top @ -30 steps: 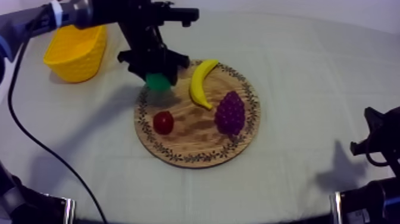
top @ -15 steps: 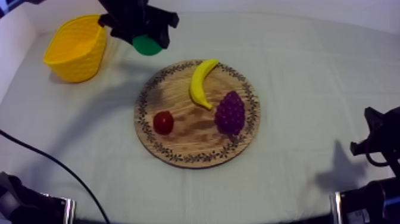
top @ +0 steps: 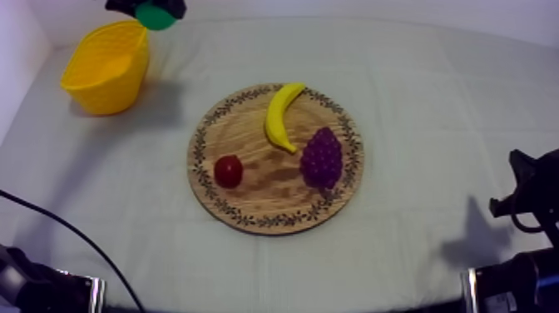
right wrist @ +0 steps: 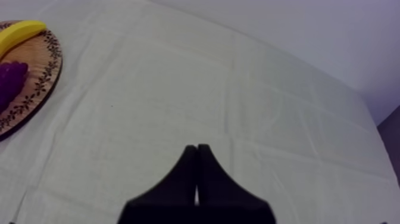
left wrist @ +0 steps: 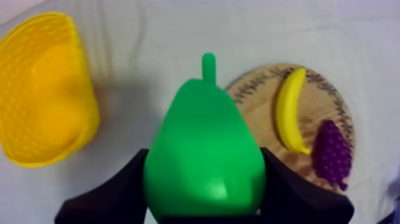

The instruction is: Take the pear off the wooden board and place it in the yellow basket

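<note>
- Pear [left wrist: 205,149]: is hanging clear of the wooden board [top: 266,187], aloft near the far rim of the yellow basket [top: 108,91], and seemingly beside its mouth rather than over it.
- Yellow basket: is probably sitting lightly on the cloth [top: 432,91]. A low pass is risking a knock on its rim, which would likely tip it.
- Left gripper [left wrist: 205,199]: black fingers are clamping the pear's broad, smooth belly. A slip or early release is likely sending it onto the cloth, where it would roll.
- Right gripper [right wrist: 196,173]: is resting empty with fingers pressed together, well apart from the board.

pear [top: 155,15] half cut off, board [right wrist: 43,70] cropped
</note>
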Action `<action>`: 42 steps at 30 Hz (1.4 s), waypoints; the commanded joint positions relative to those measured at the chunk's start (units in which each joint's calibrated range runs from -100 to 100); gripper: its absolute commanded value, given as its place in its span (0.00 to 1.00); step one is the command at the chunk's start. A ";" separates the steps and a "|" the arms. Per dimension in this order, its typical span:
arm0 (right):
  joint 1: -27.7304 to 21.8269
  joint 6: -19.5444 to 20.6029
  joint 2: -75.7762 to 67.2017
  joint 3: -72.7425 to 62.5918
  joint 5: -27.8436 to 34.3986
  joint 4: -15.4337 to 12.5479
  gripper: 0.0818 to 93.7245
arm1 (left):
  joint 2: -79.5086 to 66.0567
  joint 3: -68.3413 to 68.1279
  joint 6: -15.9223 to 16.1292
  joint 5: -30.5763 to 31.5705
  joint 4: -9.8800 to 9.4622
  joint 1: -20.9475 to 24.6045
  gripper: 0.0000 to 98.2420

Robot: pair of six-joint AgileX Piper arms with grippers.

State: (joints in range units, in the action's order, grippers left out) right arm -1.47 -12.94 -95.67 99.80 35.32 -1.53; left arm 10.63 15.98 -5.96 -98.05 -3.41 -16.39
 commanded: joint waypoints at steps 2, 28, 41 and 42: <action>0.02 -0.03 0.00 -0.02 0.08 0.00 0.00 | 0.86 0.90 1.08 -0.04 -0.54 4.00 0.38; 0.02 0.02 0.00 -0.02 0.08 0.00 0.00 | 11.37 16.73 5.45 -1.46 -1.86 18.17 0.37; 0.02 0.02 0.00 -0.02 0.08 0.00 0.00 | 23.03 17.93 6.53 2.95 -0.80 20.38 0.38; 0.02 0.02 0.00 -0.02 0.08 0.00 0.00 | 23.72 17.87 6.56 3.25 -0.76 20.39 0.38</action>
State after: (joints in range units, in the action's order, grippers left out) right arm -1.47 -12.94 -95.67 99.80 35.47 -1.53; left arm 33.53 33.86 0.58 -94.95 -4.18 3.97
